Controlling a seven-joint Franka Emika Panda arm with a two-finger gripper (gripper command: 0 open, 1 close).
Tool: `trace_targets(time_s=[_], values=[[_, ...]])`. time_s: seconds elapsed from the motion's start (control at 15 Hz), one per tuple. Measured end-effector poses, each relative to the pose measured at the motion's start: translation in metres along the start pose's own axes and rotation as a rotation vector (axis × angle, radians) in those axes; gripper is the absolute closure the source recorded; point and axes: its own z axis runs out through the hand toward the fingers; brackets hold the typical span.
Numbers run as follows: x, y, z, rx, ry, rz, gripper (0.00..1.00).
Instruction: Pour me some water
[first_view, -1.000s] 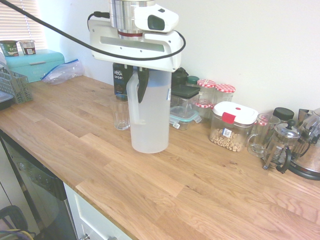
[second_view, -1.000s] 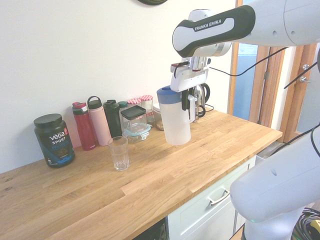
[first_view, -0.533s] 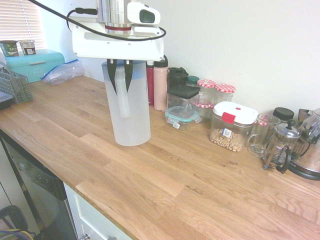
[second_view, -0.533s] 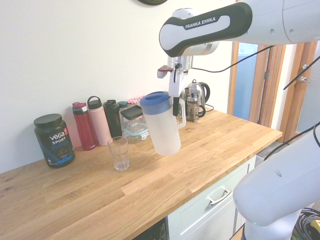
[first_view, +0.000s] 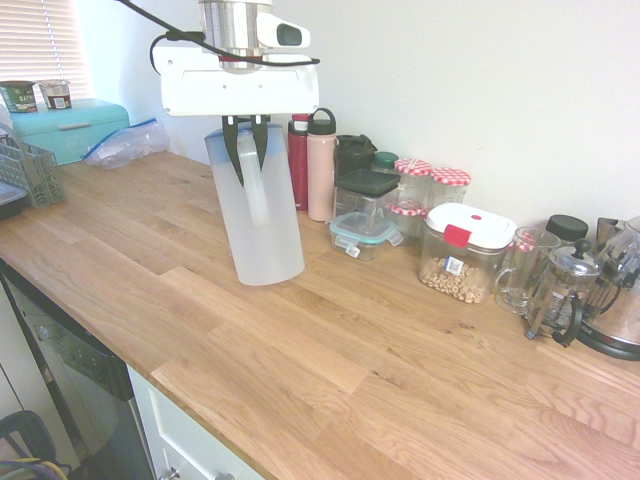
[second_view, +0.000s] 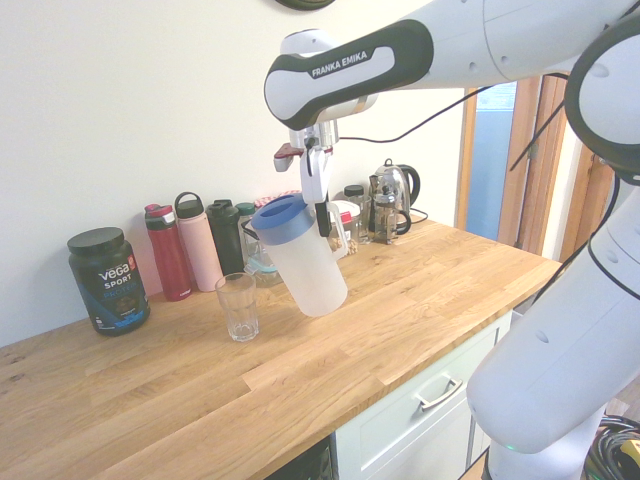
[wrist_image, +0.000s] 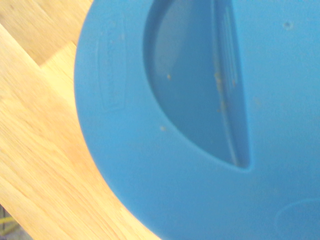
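Pitcher (second_view: 300, 255) already picked up and hanging clear above the counter (second_view: 400, 300), tipped slightly, blue lid (wrist_image: 200, 125) leaning toward the glass (second_view: 237, 306). Gripper (first_view: 245, 135) pointing down, jaws pinched on the white handle (first_view: 252, 185) near its top. Glass standing upright on the wood just beside the pitcher in the second exterior view, hidden behind it in the first; looks empty, nothing visibly poured. Water presumably inside the frosted body, level hard to make out. Left to do, by the look of it: bring the spout over the glass, tilt further, pour, set down.
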Motion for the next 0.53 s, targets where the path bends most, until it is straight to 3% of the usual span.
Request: trace_targets(time_s=[0.53], values=[[0.023, -0.052, -0.004, -0.254, -0.098, -0.096, 1.0]])
